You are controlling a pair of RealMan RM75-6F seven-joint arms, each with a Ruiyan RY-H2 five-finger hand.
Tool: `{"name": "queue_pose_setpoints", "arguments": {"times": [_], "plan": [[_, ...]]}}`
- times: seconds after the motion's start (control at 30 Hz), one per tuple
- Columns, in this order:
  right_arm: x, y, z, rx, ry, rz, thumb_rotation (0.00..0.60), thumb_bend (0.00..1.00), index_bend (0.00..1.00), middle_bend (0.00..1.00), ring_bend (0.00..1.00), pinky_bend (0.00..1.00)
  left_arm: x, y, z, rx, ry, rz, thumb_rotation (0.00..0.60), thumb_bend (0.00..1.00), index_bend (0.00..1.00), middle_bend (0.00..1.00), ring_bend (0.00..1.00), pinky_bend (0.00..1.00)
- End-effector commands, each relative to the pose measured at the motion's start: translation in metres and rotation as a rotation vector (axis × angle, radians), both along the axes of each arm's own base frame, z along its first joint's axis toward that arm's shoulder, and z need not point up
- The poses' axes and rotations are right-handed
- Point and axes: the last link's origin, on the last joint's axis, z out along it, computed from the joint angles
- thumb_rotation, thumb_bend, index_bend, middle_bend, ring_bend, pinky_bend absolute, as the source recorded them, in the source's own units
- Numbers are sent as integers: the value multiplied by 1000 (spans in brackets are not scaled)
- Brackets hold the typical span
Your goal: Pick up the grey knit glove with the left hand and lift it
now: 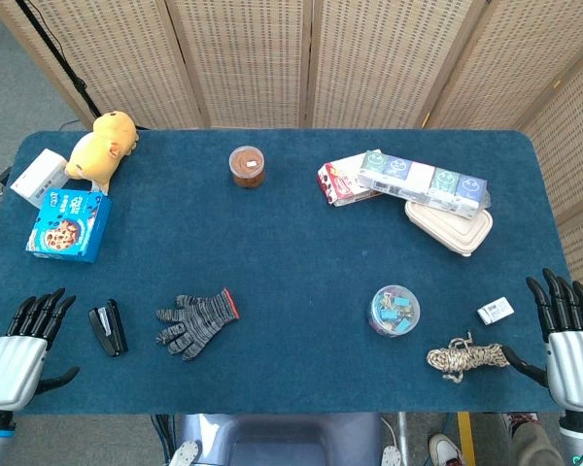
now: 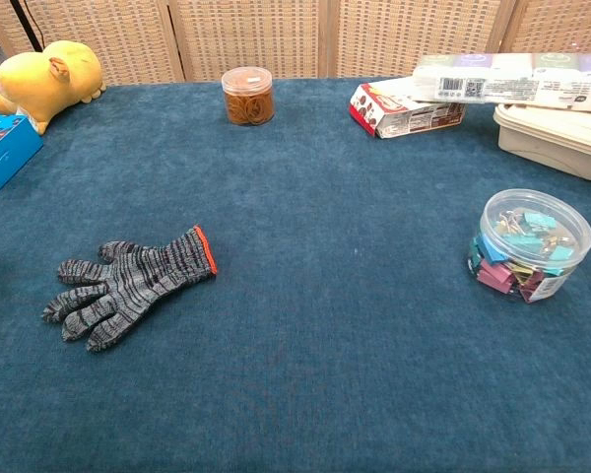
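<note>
The grey knit glove (image 1: 197,320) with an orange cuff lies flat on the blue table, front left of centre; the chest view shows the glove (image 2: 131,283) with its fingers pointing left. My left hand (image 1: 21,348) hovers at the table's front left corner, fingers spread and empty, well to the left of the glove with a black stapler between them. My right hand (image 1: 569,342) stands at the front right corner, fingers apart, holding nothing. Neither hand appears in the chest view.
A black stapler (image 1: 108,328) lies left of the glove. A blue cookie box (image 1: 69,225), a white box (image 1: 38,175) and a yellow plush toy (image 1: 104,147) sit back left. A brown jar (image 1: 246,166), stacked boxes (image 1: 423,179), a clip tub (image 1: 394,310), a rope coil (image 1: 465,358) and an eraser (image 1: 495,311) lie elsewhere.
</note>
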Motion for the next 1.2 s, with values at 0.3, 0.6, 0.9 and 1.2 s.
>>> {"name": "queue_pose_setpoints", "arguments": {"times": [0.3,0.6,0.9,1.2], "plan": [[-2,-1,-4,19,6,-16,600,0,0,0,0,0,4,4,-8,-52,-33,17,600,31,0,0,0,0],[-3,-6,-5,37,-12,-18,600,0,0,0,0,0,53,37,-56,-249,-108,77,600,30,0,0,0,0],[-2,-3,-4,53,-28,-5,600,0,0,0,0,0,94,76,-115,-332,-66,100,600,30,0,0,0,0],[-1,-4,-7,61,-21,-2,600,0,0,0,0,0,122,106,-153,-377,-127,174,600,30,0,0,0,0]]}}
